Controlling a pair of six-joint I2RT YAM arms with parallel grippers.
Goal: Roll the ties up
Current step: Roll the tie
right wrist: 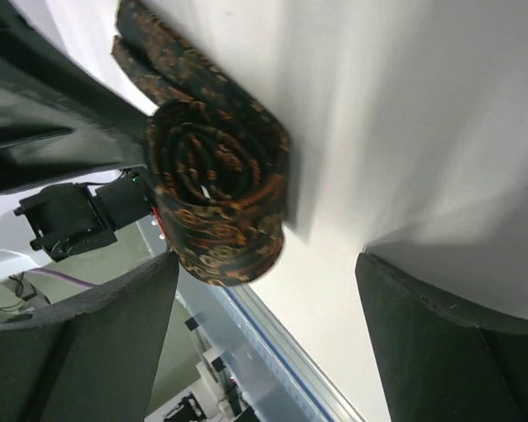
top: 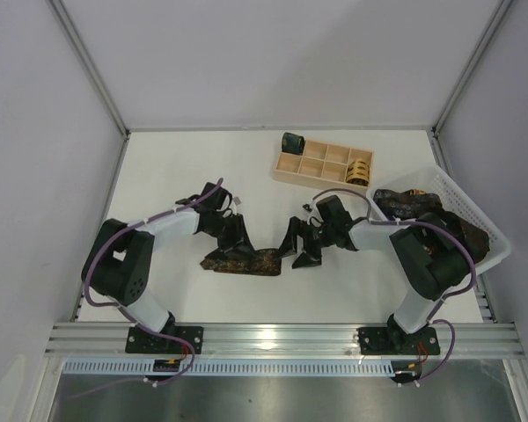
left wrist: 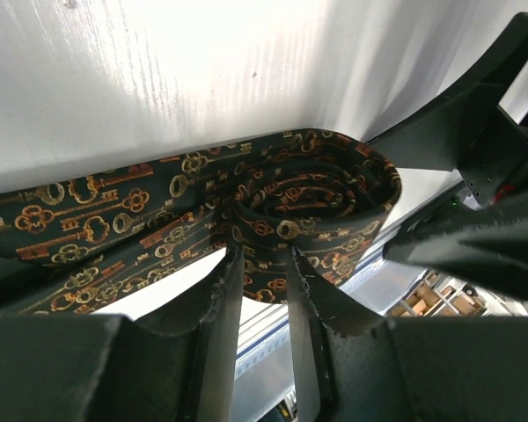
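One tie (left wrist: 308, 202), half coiled, sits pinched in the fingertips of the left gripper (left wrist: 266, 264); I'd wind it tight and even, with the right gripper (right wrist: 266, 268), spread wide just beside, steadying the coil.

Robot lab cell: white panel walls (top: 35, 132), aluminium frame rail (top: 282, 337).

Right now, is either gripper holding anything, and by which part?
The left gripper seems to pinch the tie at its coiled end's edge; the right gripper is open, holding nothing.
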